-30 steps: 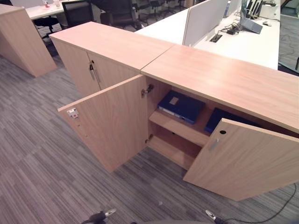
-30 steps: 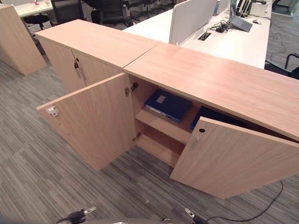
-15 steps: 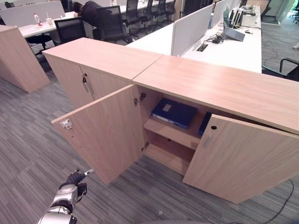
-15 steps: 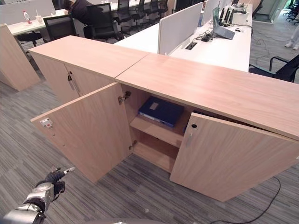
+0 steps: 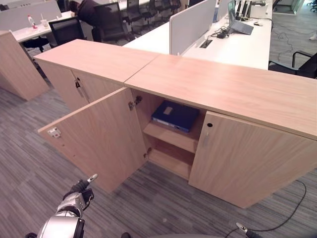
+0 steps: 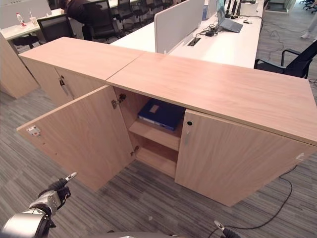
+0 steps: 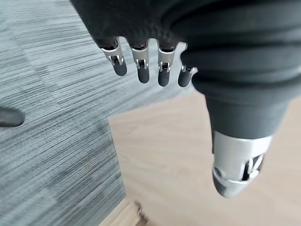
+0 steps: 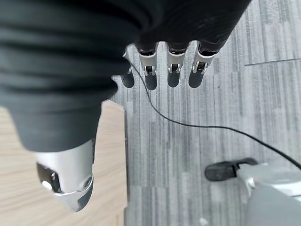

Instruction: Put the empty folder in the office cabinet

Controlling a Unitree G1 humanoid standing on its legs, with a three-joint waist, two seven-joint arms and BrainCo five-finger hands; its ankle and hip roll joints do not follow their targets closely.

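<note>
While the blue folder (image 5: 174,114) lies on the cabinet (image 5: 223,89) shelf, its left door (image 5: 99,139) juts toward seven o'clock; left hand (image 5: 79,191) and right hand (image 8: 160,70) hang relaxed, empty.

I see grey striped carpet (image 5: 29,168) across the lower frame. Behind, upper frame: white desks (image 5: 237,47) with a divider screen (image 5: 190,25); black office chairs (image 5: 67,30) upper left.

white desk (image 5: 237,47) with what looks like a laptop (image 5: 240,26), black chairs (image 5: 106,22) behind.
</note>
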